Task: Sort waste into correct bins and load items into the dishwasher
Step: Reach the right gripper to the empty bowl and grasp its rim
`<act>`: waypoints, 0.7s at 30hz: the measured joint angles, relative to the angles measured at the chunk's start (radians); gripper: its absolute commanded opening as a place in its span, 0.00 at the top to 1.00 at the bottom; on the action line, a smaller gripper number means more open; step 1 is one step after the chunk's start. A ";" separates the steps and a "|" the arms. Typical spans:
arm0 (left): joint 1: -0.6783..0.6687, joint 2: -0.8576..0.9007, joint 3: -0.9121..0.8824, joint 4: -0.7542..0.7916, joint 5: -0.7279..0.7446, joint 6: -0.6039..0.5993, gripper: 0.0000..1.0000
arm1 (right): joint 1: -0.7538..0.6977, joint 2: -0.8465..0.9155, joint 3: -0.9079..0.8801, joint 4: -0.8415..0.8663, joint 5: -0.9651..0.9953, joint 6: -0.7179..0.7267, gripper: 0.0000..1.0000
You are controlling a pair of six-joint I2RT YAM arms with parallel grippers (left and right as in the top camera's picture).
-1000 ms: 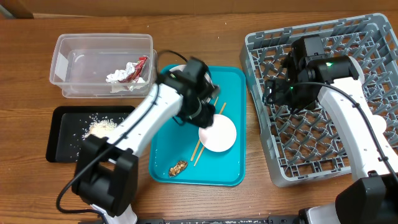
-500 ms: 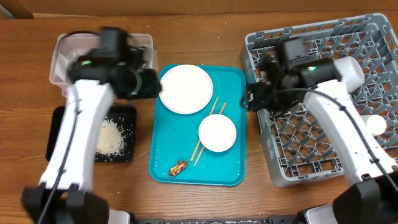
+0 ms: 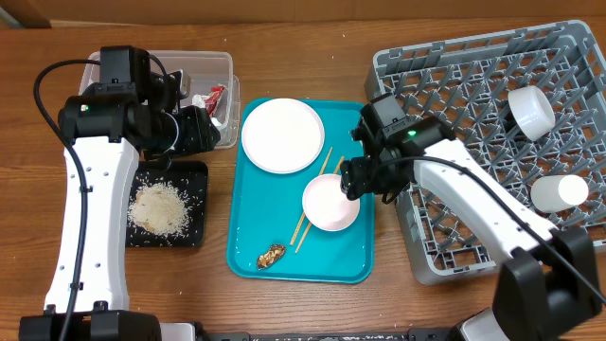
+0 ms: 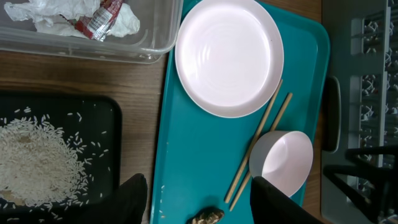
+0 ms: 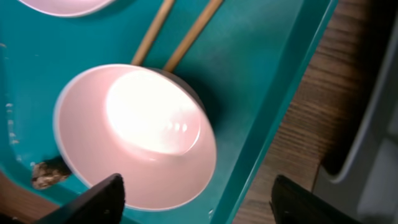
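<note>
At the upper left of the overhead view stands one clear tub, with one crumpled napkin and one red-and-white wrapper inside. Below it lies one black tray holding a heap of rice. The left gripper hangs over the right end of the tub. In its wrist view the fingers are apart and hold nothing.

To the right, one teal tray carries one round plate at its top, one bowl mouth up near its right edge, and one brown food scrap at the bottom. Two chopsticks lie side by side on this tray. Their long axis is diagonal, from upper right beside the plate to lower left near the scrap, and the bowl covers part of them.

The right gripper is just at the upper right of the bowl, its fingers spread wide and empty.

At the far right, one grey dish rack holds one small bowl and one cup lying on its side.
</note>
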 measured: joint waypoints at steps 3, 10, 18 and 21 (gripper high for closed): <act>0.000 0.000 0.000 0.000 0.000 0.000 0.44 | 0.000 0.051 -0.015 0.007 0.000 0.007 0.38; 0.000 0.000 0.000 0.000 0.000 0.000 0.44 | 0.015 0.122 -0.019 0.038 -0.002 0.011 0.57; 0.000 0.000 0.000 0.000 0.000 0.000 0.42 | 0.020 0.129 -0.019 0.044 -0.006 0.015 0.67; 0.000 0.000 0.000 0.000 0.000 0.000 0.42 | 0.020 0.130 -0.019 0.042 -0.006 0.015 0.68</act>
